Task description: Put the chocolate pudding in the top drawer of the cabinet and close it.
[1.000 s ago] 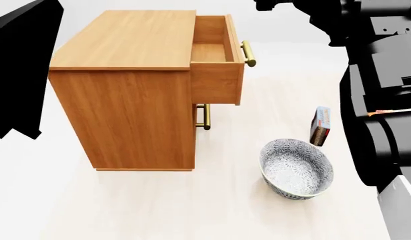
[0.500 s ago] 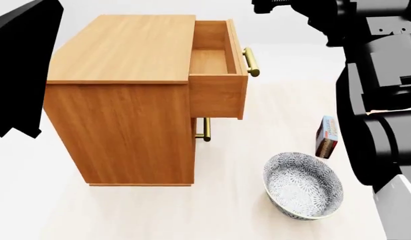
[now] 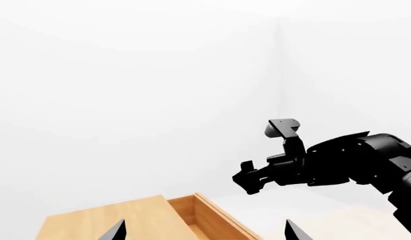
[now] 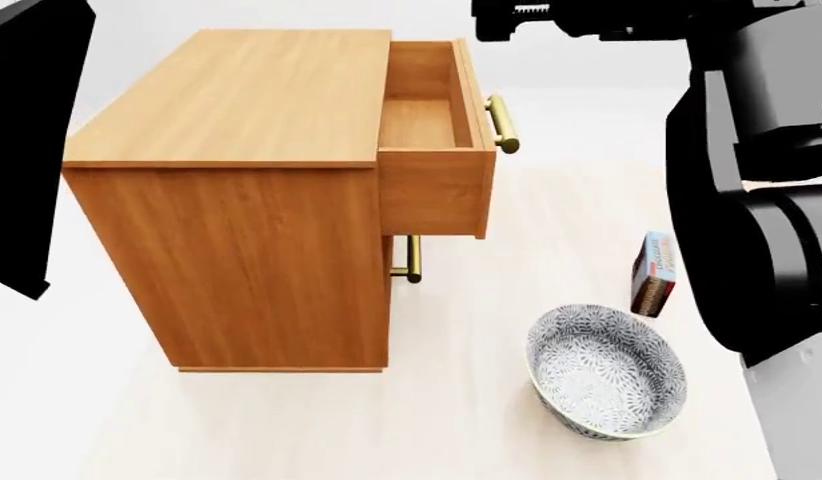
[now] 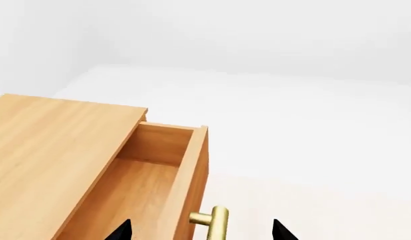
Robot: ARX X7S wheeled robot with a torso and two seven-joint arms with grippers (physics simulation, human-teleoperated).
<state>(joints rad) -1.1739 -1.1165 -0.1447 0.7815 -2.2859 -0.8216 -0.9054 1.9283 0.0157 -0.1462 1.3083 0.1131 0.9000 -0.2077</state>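
The cabinet point(image 4: 238, 190) stands left of centre in the head view, its top drawer point(image 4: 431, 110) pulled open and empty inside. The chocolate pudding point(image 4: 654, 272) stands on edge on the pale floor to the right, beside a bowl and apart from both grippers. My right gripper point(image 4: 498, 18) hovers high above the drawer's brass handle point(image 4: 502, 122); in the right wrist view the right gripper point(image 5: 202, 232) is open, with the handle point(image 5: 215, 225) below it. My left gripper point(image 3: 205, 234) is open over the cabinet top point(image 3: 105, 222) and holds nothing.
A patterned grey bowl point(image 4: 606, 370) sits on the floor in front of the pudding. The lower drawer's brass handle point(image 4: 408, 258) sticks out under the open drawer. My right arm point(image 4: 758, 200) fills the right side, my left arm point(image 4: 31, 130) the left edge.
The right gripper has slid left, above the drawer handle, and the left arm has drawn toward the left edge. The view shifted earlier. Pudding, bowl and drawer have stayed put.
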